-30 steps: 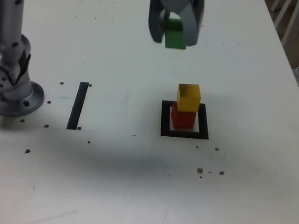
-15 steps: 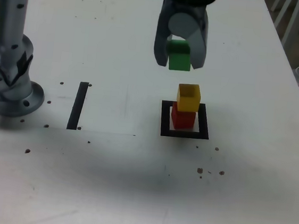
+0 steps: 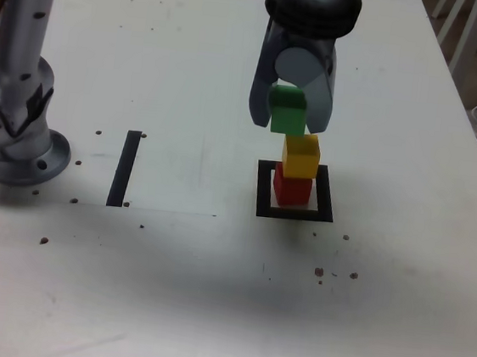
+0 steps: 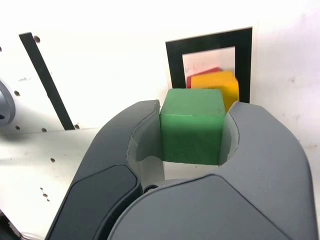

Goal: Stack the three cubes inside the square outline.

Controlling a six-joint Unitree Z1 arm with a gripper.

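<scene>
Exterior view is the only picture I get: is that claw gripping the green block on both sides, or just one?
Observer: Both sides. In the wrist view, the gripper has a finger against each of two opposite faces of the green cube.

Visitor: And the yellow one, does it sit exactly over the red?

Observer: Not exactly. From above, a thin edge of the red cube peeks out past the yellow cube, on the side toward the black strip.
</scene>
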